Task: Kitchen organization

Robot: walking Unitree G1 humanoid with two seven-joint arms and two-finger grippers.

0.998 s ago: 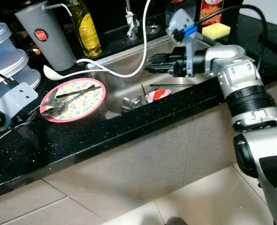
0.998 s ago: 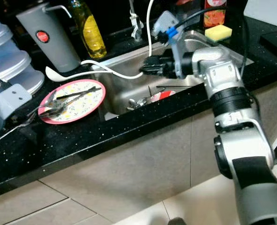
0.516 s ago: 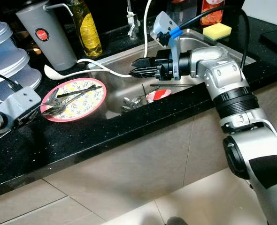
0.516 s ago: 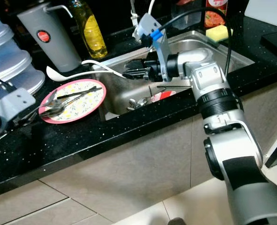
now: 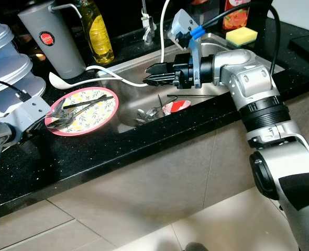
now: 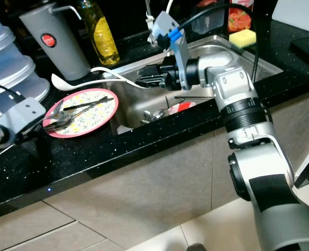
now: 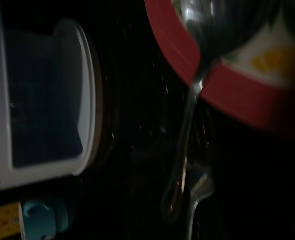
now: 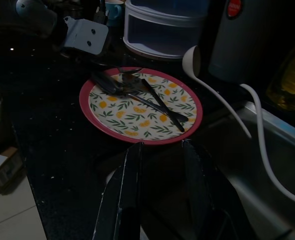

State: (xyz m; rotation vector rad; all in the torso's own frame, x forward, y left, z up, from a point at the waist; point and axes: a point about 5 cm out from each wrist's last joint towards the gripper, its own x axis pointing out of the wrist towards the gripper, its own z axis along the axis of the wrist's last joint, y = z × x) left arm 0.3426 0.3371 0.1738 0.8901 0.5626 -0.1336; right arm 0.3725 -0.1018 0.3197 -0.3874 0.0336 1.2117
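- Since a second ago, the right claw (image 5: 150, 78) has been carried leftward over the sink (image 5: 238, 52); it was held above the middle of the basin and is now found near the basin's left wall.
- Its two black fingers (image 8: 130, 195) are seen parted with a plain gap between them, and nothing is held; they are pointed toward the plate.
- The left claw has been brought closer to the plate over the same second; its grey wrist block (image 5: 31, 111) is now placed just beside the plate's left rim. Whether its fingers are apart or closed cannot be told.
- A red-rimmed flowered plate (image 5: 99, 116) is set on the black bench (image 5: 159, 138) left of the sink, with a spoon (image 5: 57, 123), other cutlery and a black stick (image 5: 89, 102) laid across it.
- More cutlery (image 5: 146, 113) and a red-and-white dish (image 5: 176, 106) are lying at the near side of the sink bottom.
- A white ladle (image 5: 65, 82) is laid on the bench beyond the plate.
- At the far left a grey jug (image 5: 52, 39) and a yellow bottle (image 5: 98, 32) are stood; a yellow sponge (image 5: 240, 35) is set at the far right.
- Stacked clear containers (image 5: 8, 68) are kept at the left edge.
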